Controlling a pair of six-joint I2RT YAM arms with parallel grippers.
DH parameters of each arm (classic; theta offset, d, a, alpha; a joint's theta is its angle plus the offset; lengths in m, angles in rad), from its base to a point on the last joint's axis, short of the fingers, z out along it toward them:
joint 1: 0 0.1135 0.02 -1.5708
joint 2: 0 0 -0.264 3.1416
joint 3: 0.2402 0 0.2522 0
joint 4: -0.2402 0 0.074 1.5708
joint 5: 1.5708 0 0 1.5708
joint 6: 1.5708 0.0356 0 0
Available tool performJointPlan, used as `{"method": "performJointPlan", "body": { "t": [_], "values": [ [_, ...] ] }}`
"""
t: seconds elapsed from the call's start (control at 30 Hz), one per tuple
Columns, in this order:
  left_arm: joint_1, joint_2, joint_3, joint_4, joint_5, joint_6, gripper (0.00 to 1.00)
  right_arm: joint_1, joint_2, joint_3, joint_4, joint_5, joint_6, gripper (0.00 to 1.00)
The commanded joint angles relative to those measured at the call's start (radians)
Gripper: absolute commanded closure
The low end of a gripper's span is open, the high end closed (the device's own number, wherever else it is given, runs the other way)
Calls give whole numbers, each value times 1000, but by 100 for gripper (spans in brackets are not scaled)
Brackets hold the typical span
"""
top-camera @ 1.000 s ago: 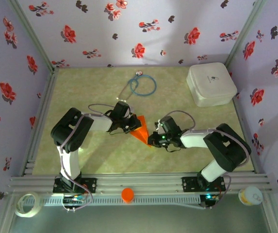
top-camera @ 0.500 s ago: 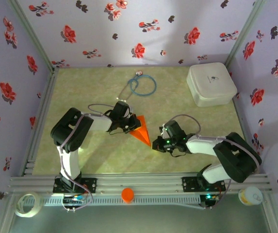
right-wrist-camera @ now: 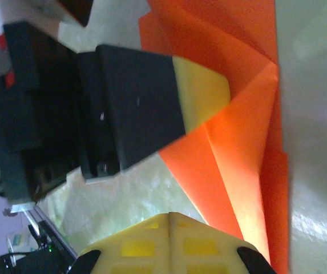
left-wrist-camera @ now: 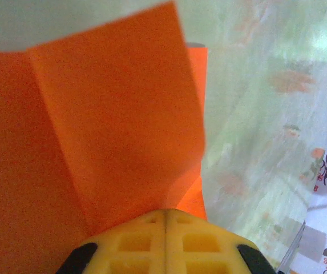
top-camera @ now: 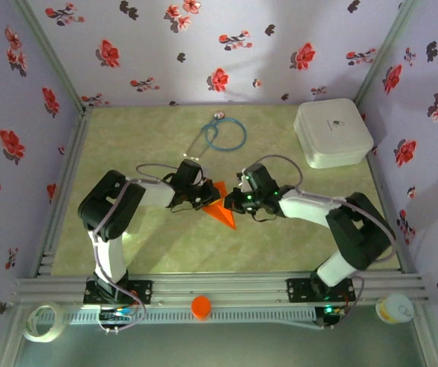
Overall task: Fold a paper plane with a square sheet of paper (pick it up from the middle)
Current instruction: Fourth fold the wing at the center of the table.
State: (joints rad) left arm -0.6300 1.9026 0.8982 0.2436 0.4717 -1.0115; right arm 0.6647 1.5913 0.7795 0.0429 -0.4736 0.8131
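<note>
Orange paper [top-camera: 223, 212] touching left hand [top-camera: 209, 197], right hand [top-camera: 238, 201] just beside

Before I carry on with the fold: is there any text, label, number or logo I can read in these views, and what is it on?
No text is legible here.
White box: a small dark mark on its lid, too small to read.
Orange paper: plain, no print.
Small round tub at the near right corner: too blurred to tell if it carries print.
</note>
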Motion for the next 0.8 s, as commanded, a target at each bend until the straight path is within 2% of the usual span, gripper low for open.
{"method": "performJointPlan", "body": {
  "t": [0.0, 0.33, 0.63, 0.77],
  "values": [
    [10, 9, -28, -66, -47, 3, 100, -5, 78, 56, -22, 6, 14, 94],
    [9, 6, -24, -63, -45, 2, 100, -16, 188, 98, -56, 18, 16, 94],
    [10, -8, 3, -64, -29, 18, 100, -24, 202, 28, -51, 33, 29, 95],
    [9, -44, 38, -84, -21, 43, 93, -27, 199, 8, -38, 35, 31, 95]
  ]
}}
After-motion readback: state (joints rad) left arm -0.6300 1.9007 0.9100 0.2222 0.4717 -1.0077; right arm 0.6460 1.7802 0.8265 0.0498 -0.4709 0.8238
